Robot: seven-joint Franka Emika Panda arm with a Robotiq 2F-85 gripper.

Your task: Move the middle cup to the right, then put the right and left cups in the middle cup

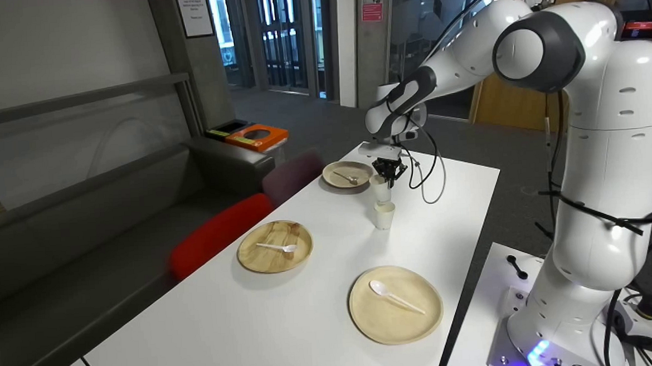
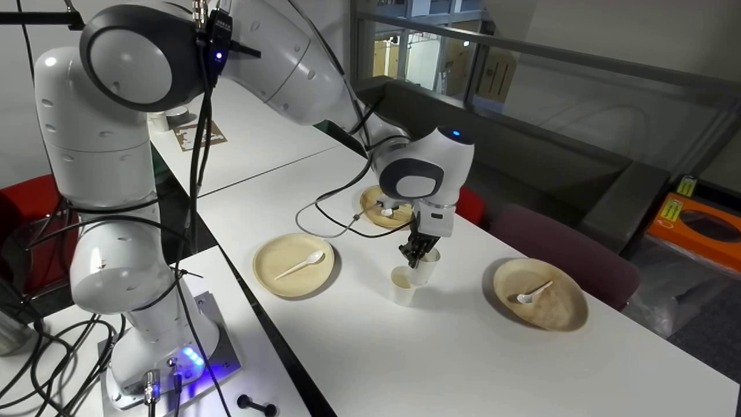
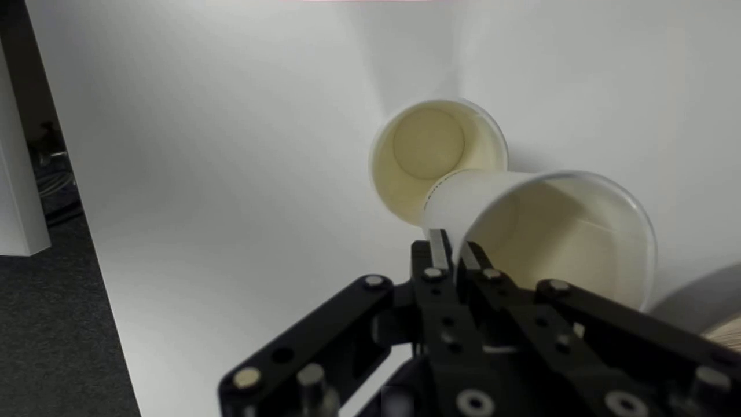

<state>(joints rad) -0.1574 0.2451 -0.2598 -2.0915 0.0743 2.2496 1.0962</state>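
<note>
The gripper [image 3: 456,255] was clamped on the rim of the held cup [image 3: 556,249], a small plain white one, with the cup's wall between its two fingers. That cup hung mouth up over the desk [image 1: 199,323], and the wrist view looked down into it on a cream inner wall, partly in shade. Just beside it the standing cup [image 3: 428,142], also white and of like shape, stood upright on the desk, its round cream floor in plain sight. In the wrist view the base of the held cup covered part of the standing cup's opening; whether the two touched could not be told, nor which of them was the middle one.

Three dishes sat around the cups, seen in both exterior views. The shallow tan bowl [image 2: 547,315] had a spoon [image 2: 528,296] resting in it. The tan plate [image 1: 375,317] bore a second spoon [image 1: 390,295], and the wood-grained plate [image 1: 274,262] a third spoon [image 1: 287,248].

Beyond the desk, by the end of the couch [image 1: 111,233], stood an orange-topped bin [image 1: 276,134], dark inside its round opening. In an exterior view a white container [image 2: 157,121] stood behind the arm [image 2: 110,156]; its contents could not be made out.
</note>
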